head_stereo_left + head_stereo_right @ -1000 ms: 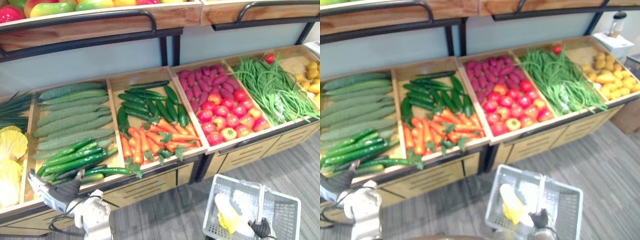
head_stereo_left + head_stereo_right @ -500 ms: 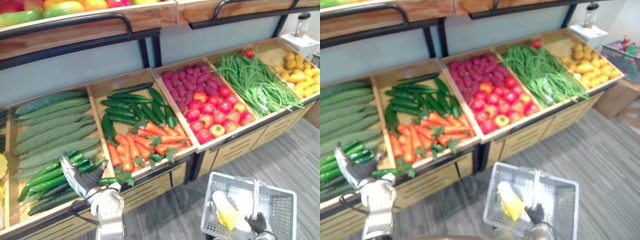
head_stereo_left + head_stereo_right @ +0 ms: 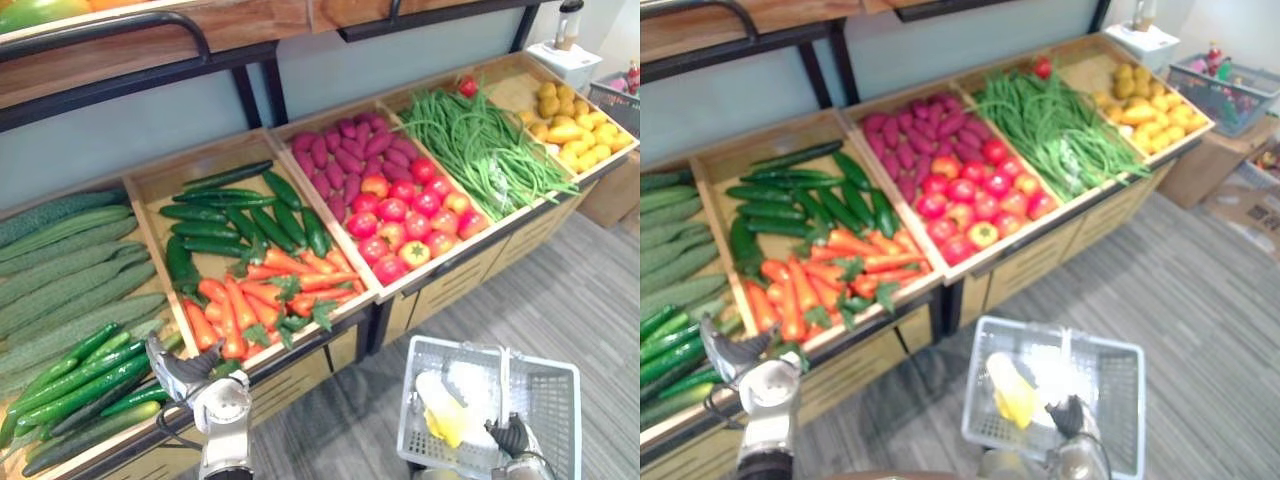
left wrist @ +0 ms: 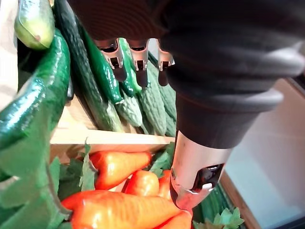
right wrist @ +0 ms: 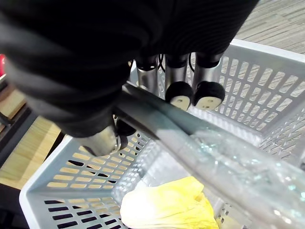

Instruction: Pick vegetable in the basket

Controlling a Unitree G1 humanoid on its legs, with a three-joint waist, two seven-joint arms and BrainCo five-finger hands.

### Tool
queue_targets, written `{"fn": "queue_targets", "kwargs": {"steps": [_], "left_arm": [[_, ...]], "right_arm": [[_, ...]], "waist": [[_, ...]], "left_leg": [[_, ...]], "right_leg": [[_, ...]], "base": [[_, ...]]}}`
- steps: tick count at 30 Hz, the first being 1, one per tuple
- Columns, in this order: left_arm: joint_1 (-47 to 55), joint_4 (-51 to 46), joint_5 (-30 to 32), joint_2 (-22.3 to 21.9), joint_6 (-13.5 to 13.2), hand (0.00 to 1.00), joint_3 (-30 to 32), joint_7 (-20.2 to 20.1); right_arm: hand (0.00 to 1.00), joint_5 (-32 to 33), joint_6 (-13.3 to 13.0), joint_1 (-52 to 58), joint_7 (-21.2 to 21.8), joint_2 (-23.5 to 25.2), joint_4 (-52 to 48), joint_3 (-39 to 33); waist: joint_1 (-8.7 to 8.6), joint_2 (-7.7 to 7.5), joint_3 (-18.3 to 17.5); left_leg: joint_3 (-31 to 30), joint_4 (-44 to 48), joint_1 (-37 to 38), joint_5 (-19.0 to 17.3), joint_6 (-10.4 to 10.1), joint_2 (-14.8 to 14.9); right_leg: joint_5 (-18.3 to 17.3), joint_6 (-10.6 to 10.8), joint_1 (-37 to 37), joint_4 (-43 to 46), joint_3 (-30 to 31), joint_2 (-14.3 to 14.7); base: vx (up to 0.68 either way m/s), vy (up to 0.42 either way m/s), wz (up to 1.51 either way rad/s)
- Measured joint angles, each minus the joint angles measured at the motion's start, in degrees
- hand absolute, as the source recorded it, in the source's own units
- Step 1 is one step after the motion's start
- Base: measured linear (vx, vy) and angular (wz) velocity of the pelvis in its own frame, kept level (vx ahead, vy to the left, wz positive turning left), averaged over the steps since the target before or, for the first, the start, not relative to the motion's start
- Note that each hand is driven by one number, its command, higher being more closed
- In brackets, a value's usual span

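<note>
Hovering with the left hand (image 3: 183, 368), fingers (image 4: 139, 67) straight, apart and empty, above the cucumbers (image 3: 80, 375) just beside the carrots (image 3: 250, 295). Best closing round one vegetable's middle before lifting clear. Holding the basket (image 3: 550, 400) level, right hand (image 3: 513, 437) clamped on its handle (image 5: 162, 121), yellow cabbage (image 3: 445, 418) already inside.

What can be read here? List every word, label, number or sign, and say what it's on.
No text on the wooden bins.
No text on the basket.
Labels on the bottles at the far right: too small to read.
</note>
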Motion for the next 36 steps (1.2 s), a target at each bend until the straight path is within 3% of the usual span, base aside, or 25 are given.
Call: {"fn": "queue_targets", "kwargs": {"steps": [6,10,26,35,36], "left_arm": [[-3.1,2.32,-0.15,0.78,0.4,0.0,1.38,0.16],[-3.94,2.42,-0.15,0.86,0.69,0.0,1.22,0.17],[-4.05,6.81,-0.05,0.73,0.65,0.0,-5.07,-0.23],[-4.45,11.51,0.01,2.92,-1.17,0.0,-5.84,0.51],[-4.79,12.57,0.01,3.18,-1.21,1.0,-5.69,0.71]], "right_arm": [[1.0,0.05,-0.06,-0.67,-0.06,-0.1,-1.41,0.04],[1.0,0.06,-0.08,-1.26,-0.51,-0.09,-2.42,1.47],[1.0,0.06,-0.24,-1.54,-1.15,-0.09,-2.41,2.91],[1.0,0.05,-0.41,-1.46,-1.23,-0.06,-2.42,3.88],[1.0,0.05,-0.42,-1.38,-1.24,-0.06,-2.42,3.88]], "waist": [[-0.17,-0.26,1.71],[-1.24,-0.62,2.65],[-1.23,-0.73,2.86],[-1.17,-0.71,2.85],[-1.17,-0.72,2.86]], "left_leg": [[1.91,-0.01,-0.15,-0.3,-0.21,0.01],[2.2,0.08,-1.04,-0.45,-0.18,-0.06],[3.25,0.37,-0.73,-0.6,-0.19,0.08],[4.4,0.19,0.12,-0.76,-0.43,0.4],[4.56,0.17,0.18,-0.76,-0.43,0.4]], "right_leg": [[0.12,-0.12,-1.3,0.01,1.5,0.33],[0.28,-0.08,-2.35,0.02,1.9,0.35],[0.38,-0.16,-2.24,0.0,2.34,0.51],[0.38,-0.16,-2.1,-0.01,3.38,1.09],[0.41,-0.13,-2.13,-0.02,3.53,1.11]], "base": [[0.02,-0.004,-0.15],[0.0,-0.012,-0.05],[-0.01,-0.016,-0.02],[-0.01,-0.029,-0.06],[-0.02,-0.023,-0.11]]}}
